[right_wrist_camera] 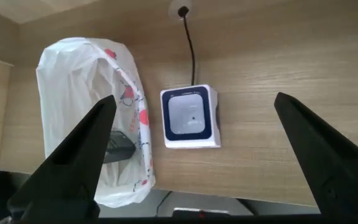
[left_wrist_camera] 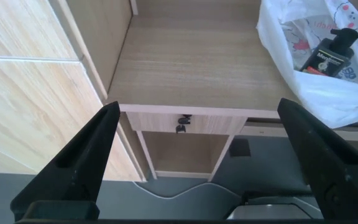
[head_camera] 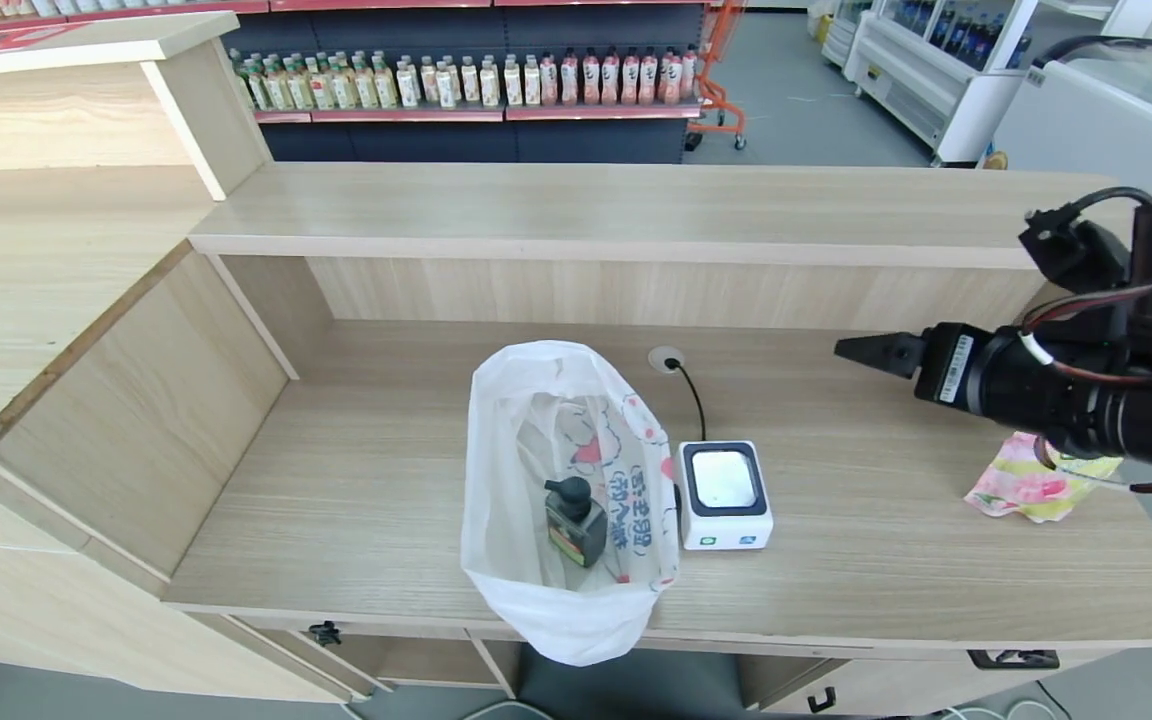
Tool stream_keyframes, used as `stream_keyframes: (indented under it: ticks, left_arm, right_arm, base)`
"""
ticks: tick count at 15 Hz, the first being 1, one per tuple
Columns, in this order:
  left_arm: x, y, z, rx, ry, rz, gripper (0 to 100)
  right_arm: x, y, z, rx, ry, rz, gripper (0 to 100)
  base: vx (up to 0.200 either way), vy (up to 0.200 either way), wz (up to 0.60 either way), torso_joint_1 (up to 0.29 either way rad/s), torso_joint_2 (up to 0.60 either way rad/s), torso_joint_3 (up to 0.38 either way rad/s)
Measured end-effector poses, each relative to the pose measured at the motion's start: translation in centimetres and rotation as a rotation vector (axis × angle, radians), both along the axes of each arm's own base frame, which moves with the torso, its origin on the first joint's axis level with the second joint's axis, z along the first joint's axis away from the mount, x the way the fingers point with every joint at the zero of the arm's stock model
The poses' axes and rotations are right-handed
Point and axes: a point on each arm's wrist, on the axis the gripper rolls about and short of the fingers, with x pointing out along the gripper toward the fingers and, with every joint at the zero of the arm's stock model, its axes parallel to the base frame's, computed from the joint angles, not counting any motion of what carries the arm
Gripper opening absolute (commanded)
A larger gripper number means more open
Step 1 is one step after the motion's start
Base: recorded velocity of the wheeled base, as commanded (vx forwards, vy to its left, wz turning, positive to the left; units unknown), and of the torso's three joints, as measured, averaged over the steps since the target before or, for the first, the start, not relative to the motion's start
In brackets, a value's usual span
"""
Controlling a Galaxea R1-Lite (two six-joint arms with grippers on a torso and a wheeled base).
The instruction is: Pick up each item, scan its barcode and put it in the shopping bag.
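Beneath the right arm (head_camera: 1036, 385), back behind its wide-open, empty jaws, the flowered packet (head_camera: 1031, 487) lies on the counter (head_camera: 886, 560); that arm is nearer, and bag (head_camera: 501, 480) and scanner (head_camera: 724, 495) sit beyond the jaws.

- Right arm (head_camera: 1056, 390): black cylindrical segments, a white label (head_camera: 956, 369), and red, white and black cables (head_camera: 1086, 300).
- Left gripper (left_wrist_camera: 199, 104) and right gripper (right_wrist_camera: 194, 98): black, wedge-shaped, tapering fingers (right_wrist_camera: 73, 162).

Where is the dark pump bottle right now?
In the head view the dark pump bottle sits inside the white shopping bag near the front edge of the counter, just left of the barcode scanner.
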Motion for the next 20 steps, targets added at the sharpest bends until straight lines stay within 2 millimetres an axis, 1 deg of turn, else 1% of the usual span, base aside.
stream_keyframes:
  ticks: [2, 4, 8, 10, 12, 14, 16, 20]
  left_arm:
    - [0.0, 0.0, 0.0, 0.000, 0.000, 0.000, 100]
    - [0.0, 0.0, 0.0, 0.000, 0.000, 0.000, 100]
    - [0.0, 0.0, 0.0, 0.000, 0.000, 0.000, 100]
    - [0.0, 0.0, 0.0, 0.000, 0.000, 0.000, 100]
    - [0.0, 0.0, 0.0, 0.001, 0.000, 0.000, 100]
    - [0.0, 0.0, 0.0, 0.001, 0.000, 0.001, 100]
    - [0.0, 0.0, 0.0, 0.000, 0.000, -0.001, 100]
    - [0.0, 0.0, 0.0, 0.000, 0.000, 0.000, 100]
  right_arm:
    - [-0.2, -1.3, 1.2, 0.050, -0.006, -0.072, 100]
    - [0.1, -2.6, 2.0, 0.092, 0.001, -0.140, 100]
    - [0.3, -5.2, 2.5, 0.233, 0.127, -0.317, 100]
    - [0.6, -6.3, 2.4, 0.298, 0.153, -0.392, 100]
    - [1.3, -7.0, 2.0, 0.335, 0.167, -0.441, 100]
    - [2.0, -7.5, 2.2, 0.343, 0.162, -0.462, 100]
    - [2.6, -7.6, 2.2, 0.365, 0.166, -0.472, 100]
    - [2.9, -7.8, 1.3, 0.448, 0.249, -0.537, 100]
  base:
    - [0.000, -0.200, 0.00, -0.005, 0.00, 0.002]
    - [0.000, -0.200, 0.00, 0.005, 0.00, 0.002]
    - [0.000, -0.200, 0.00, 0.002, 0.00, 0.001]
    - [0.000, -0.200, 0.00, 0.002, 0.00, 0.002]
    - [0.000, 0.000, 0.00, 0.000, 0.00, 0.000]
    - [0.000, 0.000, 0.00, 0.000, 0.00, 0.000]
    - [0.000, 0.000, 0.00, 0.000, 0.00, 0.000]
    - [0.000, 0.000, 0.00, 0.000, 0.00, 0.000]
